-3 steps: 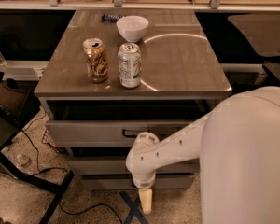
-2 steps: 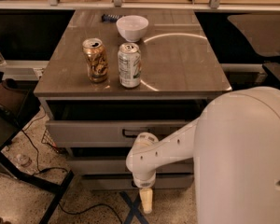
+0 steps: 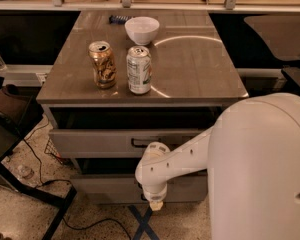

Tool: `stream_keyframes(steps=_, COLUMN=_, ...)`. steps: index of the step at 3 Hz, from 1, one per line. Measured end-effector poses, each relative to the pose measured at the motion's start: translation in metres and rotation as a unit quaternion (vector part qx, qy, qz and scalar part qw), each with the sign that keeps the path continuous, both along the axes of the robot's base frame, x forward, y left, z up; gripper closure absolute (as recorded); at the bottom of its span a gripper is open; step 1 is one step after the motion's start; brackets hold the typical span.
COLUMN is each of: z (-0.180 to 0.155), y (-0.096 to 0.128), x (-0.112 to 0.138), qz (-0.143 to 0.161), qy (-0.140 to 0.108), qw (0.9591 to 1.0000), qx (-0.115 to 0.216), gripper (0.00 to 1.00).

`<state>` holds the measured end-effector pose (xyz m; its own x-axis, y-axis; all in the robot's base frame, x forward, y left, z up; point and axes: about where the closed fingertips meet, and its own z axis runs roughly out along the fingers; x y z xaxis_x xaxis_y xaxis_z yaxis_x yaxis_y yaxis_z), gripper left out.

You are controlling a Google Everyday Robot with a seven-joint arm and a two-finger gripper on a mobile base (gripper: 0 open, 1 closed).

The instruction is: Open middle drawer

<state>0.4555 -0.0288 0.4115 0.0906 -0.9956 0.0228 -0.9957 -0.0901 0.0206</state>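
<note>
The cabinet shows pale grey drawer fronts stacked under its top. The uppermost drawer [image 3: 90, 143] has a small black bar handle [image 3: 140, 143] and stands slightly out. The middle drawer [image 3: 95, 189] is the front below it; its handle is hidden behind my wrist. My gripper [image 3: 156, 205] hangs tip-down in front of the middle drawer's lower edge, at the end of my white forearm [image 3: 180, 156]. Only its tan tip shows. The lowest drawer is hidden.
On the cabinet top [image 3: 200, 69] stand a brown can [image 3: 103, 64], a white-green can [image 3: 139, 69] and a white bowl [image 3: 142, 29]. My large white arm shell [image 3: 260, 174] fills the lower right. Cables and a black frame [image 3: 35, 194] lie on the floor at left.
The gripper tip has risen a little toward the middle drawer front. My white arm shell has spread further left in view. The cans and bowl have not moved, but the middle drawer has slid further out.
</note>
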Motion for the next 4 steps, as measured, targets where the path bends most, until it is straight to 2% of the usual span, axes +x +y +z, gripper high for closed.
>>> stream_keyframes(steps=2, z=-0.0013, y=-0.0008, x=-0.0013, qz=0.0, qy=0.002, qw=1.0, qx=-0.001, gripper=1.0)
stream_keyframes(steps=4, z=-0.0014, y=-0.0009, x=-0.0014, qz=0.0, qy=0.002, qw=1.0, qx=-0.001, gripper=1.0)
